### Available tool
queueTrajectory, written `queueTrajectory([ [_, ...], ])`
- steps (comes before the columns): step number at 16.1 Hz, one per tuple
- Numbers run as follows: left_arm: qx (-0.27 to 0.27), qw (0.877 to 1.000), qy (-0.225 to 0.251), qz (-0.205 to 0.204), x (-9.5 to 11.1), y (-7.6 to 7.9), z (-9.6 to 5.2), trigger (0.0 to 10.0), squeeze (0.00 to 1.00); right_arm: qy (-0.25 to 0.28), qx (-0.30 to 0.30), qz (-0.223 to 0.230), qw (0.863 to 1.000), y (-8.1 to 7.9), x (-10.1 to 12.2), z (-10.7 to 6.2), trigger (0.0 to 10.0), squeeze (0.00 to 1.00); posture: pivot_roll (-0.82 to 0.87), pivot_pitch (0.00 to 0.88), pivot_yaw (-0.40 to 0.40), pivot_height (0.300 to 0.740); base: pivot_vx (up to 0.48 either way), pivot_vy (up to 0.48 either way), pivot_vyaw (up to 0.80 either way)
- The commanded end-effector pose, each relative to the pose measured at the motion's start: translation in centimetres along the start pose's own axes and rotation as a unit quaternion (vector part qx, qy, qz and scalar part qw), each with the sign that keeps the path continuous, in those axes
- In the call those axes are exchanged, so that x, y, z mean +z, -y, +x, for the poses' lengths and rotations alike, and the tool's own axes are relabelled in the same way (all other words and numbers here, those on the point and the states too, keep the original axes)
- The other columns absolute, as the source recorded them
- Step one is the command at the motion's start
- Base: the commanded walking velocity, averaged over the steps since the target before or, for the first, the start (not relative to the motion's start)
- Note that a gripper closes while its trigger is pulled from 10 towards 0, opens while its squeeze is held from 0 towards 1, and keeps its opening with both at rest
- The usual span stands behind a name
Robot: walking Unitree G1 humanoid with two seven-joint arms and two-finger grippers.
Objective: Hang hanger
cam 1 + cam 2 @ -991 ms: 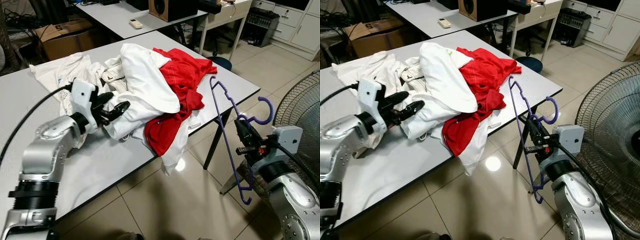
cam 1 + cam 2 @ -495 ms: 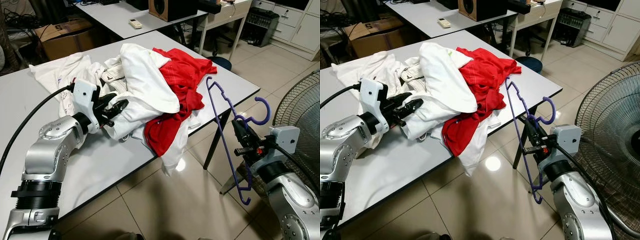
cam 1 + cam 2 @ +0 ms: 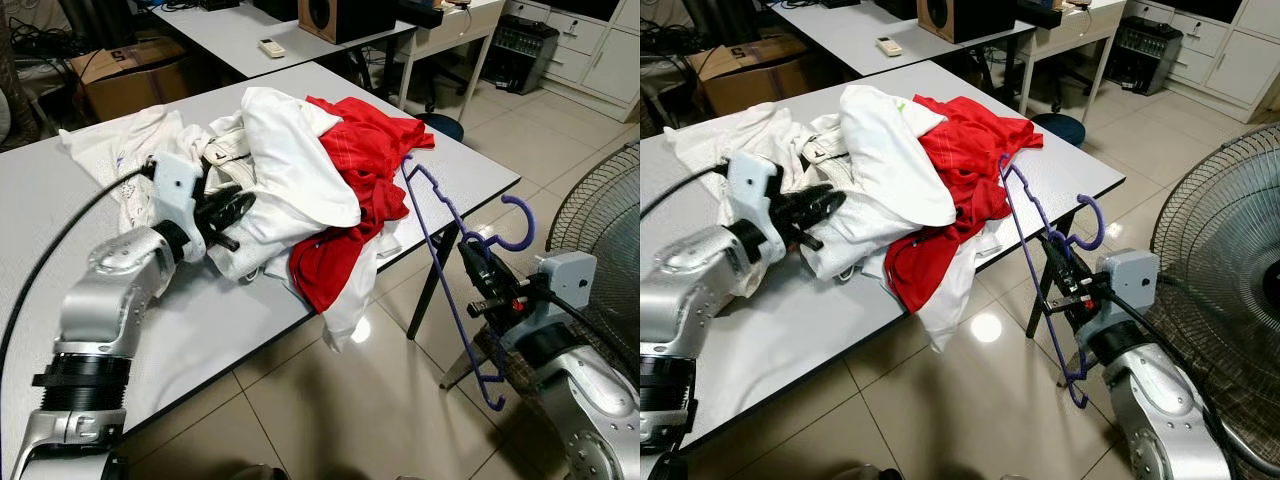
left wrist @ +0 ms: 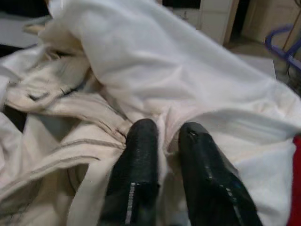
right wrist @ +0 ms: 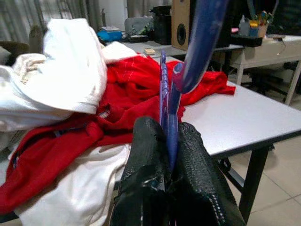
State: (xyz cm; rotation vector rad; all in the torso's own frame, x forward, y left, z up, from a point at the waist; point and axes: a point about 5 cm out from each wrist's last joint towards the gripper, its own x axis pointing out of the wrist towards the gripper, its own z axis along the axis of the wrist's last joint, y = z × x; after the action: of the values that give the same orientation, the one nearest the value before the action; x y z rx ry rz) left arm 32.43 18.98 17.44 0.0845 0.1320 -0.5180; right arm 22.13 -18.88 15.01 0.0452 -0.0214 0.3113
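A purple plastic hanger [image 3: 431,238] hangs upright off the table's right corner, hook up, with my right gripper [image 3: 478,276] shut on its neck just below the hook. In the right wrist view the hanger [image 5: 200,42] rises between the closed fingers [image 5: 146,155]. A pile of clothes lies on the table: a white garment [image 3: 290,160] over a red one [image 3: 365,150]. My left gripper [image 3: 226,210] is at the pile's left side. In the left wrist view its fingers [image 4: 141,150] are pinched on a fold of the white garment [image 4: 164,70].
The grey table [image 3: 200,330] ends close before me, with tiled floor below. A standing fan [image 3: 600,210] is right beside my right arm. Behind are a second table [image 3: 225,30] with a remote [image 3: 270,46], a cardboard box [image 3: 130,70] and white drawers [image 3: 590,45].
My left gripper has pushed into the white garment and its fingers have gone from open to shut on a fold. The right gripper has carried the hanger a little left, toward the table.
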Motion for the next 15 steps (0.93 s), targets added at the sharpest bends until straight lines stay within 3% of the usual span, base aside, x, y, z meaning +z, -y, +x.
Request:
queueTrajectory([
  [1, 0.003, 1.000, -0.003, 0.018, 0.2, 0.0, 0.2, 0.0, 0.00, 0.016, 0.013, 0.000, 1.000, -0.2, 0.6, -0.1, 10.0, 0.00, -0.19, 0.012, 0.048, 0.740, 0.000, 0.000, 0.00],
  [5, -0.005, 0.998, -0.008, 0.056, 0.5, 0.1, 0.3, 0.0, 0.00, 0.031, 0.080, 0.029, 0.996, -0.5, 1.7, -0.9, 10.0, 0.00, -0.19, 0.011, 0.052, 0.740, 0.000, 0.000, 0.00],
  [8, 0.009, 0.994, 0.095, 0.053, 4.7, -0.1, 0.9, 0.0, 0.00, 0.012, 0.205, 0.054, 0.977, -2.2, 2.5, -2.2, 10.0, 0.00, -0.19, 0.010, 0.055, 0.740, 0.000, 0.000, 0.00],
  [11, -0.037, 0.984, 0.146, 0.090, 8.0, 0.8, 0.5, 0.0, 0.00, -0.001, 0.227, 0.068, 0.971, -2.4, 2.3, -2.4, 10.0, 0.00, -0.20, 0.011, 0.059, 0.740, 0.000, 0.000, 0.00],
  [15, -0.067, 0.979, 0.147, 0.126, 8.7, 1.1, 0.1, 0.0, 0.00, -0.008, 0.245, 0.083, 0.966, -2.4, 2.0, -2.7, 10.0, 0.00, -0.19, 0.012, 0.052, 0.740, 0.000, 0.000, 0.00],
])
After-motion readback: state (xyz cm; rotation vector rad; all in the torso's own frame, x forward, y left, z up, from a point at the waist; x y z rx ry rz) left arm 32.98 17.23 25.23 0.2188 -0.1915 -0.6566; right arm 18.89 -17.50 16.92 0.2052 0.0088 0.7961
